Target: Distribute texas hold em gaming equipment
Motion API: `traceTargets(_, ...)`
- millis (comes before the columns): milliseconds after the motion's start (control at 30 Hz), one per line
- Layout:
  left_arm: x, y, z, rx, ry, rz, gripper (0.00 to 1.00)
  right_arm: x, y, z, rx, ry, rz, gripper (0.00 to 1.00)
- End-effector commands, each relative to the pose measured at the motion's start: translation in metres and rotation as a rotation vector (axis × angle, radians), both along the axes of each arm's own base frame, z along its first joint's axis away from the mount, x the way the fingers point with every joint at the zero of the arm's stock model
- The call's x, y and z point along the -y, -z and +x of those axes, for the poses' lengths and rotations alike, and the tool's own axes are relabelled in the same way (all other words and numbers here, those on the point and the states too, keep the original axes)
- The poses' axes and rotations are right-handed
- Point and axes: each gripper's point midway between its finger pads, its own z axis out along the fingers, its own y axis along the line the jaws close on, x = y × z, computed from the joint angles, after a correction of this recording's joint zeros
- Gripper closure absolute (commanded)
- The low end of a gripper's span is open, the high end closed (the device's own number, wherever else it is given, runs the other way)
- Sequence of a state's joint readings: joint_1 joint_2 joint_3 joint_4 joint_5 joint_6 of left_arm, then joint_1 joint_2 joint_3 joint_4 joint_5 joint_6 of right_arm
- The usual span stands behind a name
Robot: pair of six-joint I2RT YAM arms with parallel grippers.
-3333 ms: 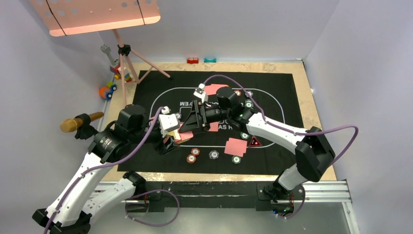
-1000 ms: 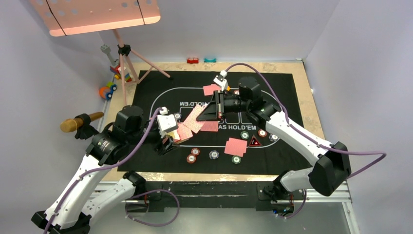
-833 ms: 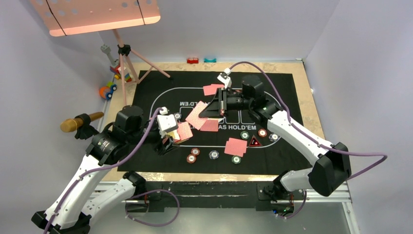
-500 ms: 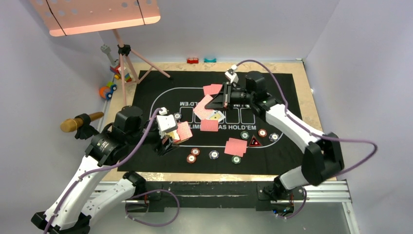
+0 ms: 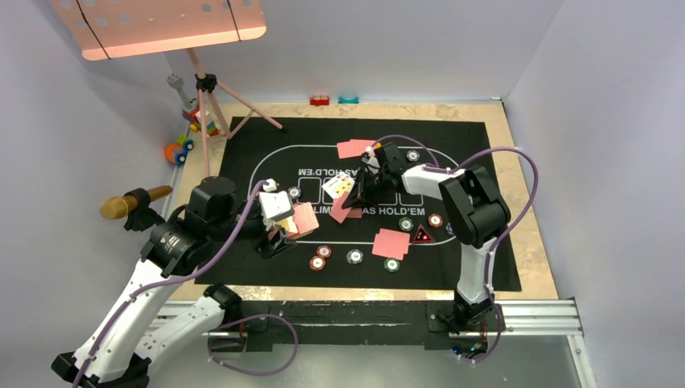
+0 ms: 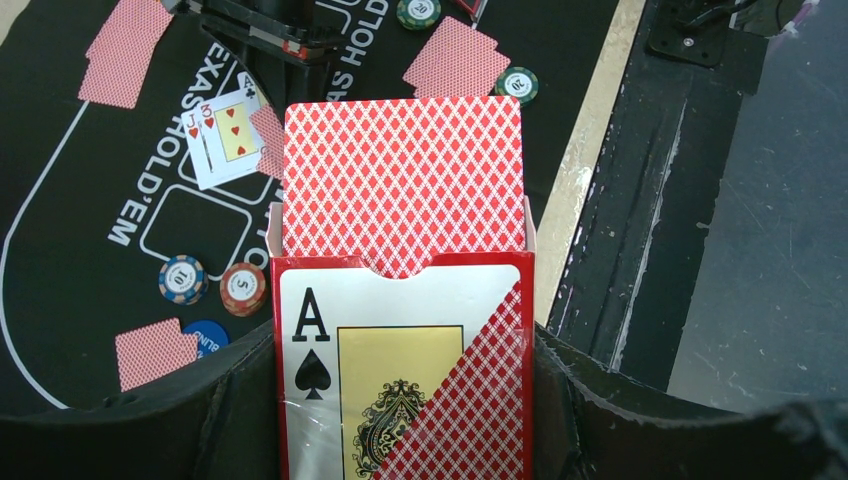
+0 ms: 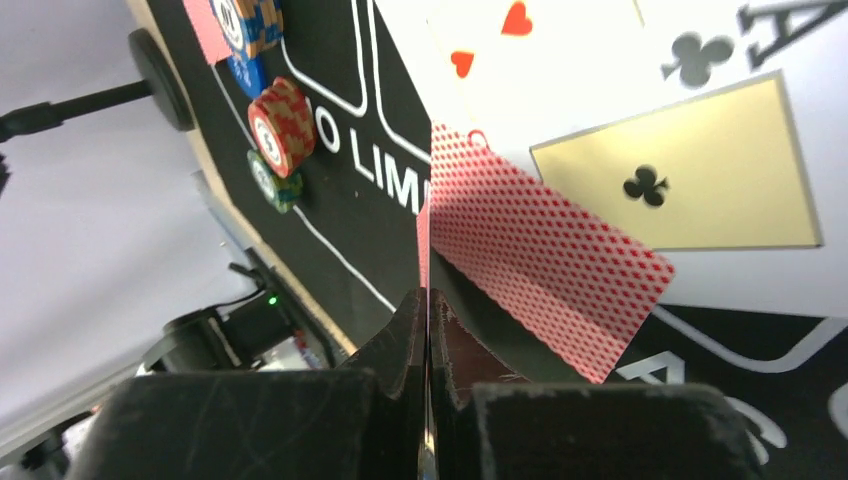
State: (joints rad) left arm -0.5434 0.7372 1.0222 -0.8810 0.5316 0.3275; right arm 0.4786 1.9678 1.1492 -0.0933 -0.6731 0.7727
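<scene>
My left gripper (image 5: 287, 225) is shut on a red card box (image 6: 400, 380) with an ace of spades printed on it. Red-backed cards (image 6: 403, 190) stick out of its top. My right gripper (image 5: 358, 192) is low over the middle of the black mat. Its fingers (image 7: 405, 330) are shut on a red-backed playing card seen edge-on (image 7: 424, 255). Face-up cards (image 5: 338, 186) lie just in front of it, and one of them is an ace of clubs (image 7: 690, 150). Another red-backed card (image 7: 540, 260) lies beside them.
Red-backed cards lie at the far side (image 5: 354, 148) and the near right (image 5: 391, 242). There are chips (image 5: 323, 251) (image 5: 354, 256) (image 5: 392, 264) (image 5: 434, 220), a triangular marker (image 5: 422, 236) and a blue button (image 6: 205, 335). A tripod (image 5: 212, 97) and toys (image 5: 178, 149) stand at the back left. Small blocks (image 5: 334, 100) lie at the far edge.
My right arm left the card box, swung to the far side with cards, then came down to the mat's middle. Face-up cards now lie there. The left arm has stayed put.
</scene>
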Motion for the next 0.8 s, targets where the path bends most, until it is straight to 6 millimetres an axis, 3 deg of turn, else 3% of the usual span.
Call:
traceTargets(0, 0.006, -0.01, 0.003, 0.026, 0.01, -0.05, 1.0, 0.004, -0.014, 0.029, 0.153, -0.001, -0.085, 1.0)
traceTargets(233, 0.009, -0.009, 0.004, 0.02, 0.017, -0.058, 1.0, 0.009, 0.015, 0.024, 0.116, -0.014, -0.189, 0.98)
traceTargets(433, 0.008, -0.009, 0.002, 0.021, 0.016, -0.057, 1.0, 0.019, 0.022, 0.017, 0.098, -0.011, -0.259, 0.55)
traceTargets(533, 0.007, -0.01, 0.001, 0.021, 0.017, -0.057, 1.0, 0.027, 0.012, 0.015, 0.115, 0.001, -0.289, 0.48)
traceTargets(767, 0.008, -0.009, -0.001, 0.014, 0.02, -0.06, 1.0, 0.049, -0.035, 0.013, 0.224, 0.027, -0.385, 0.29)
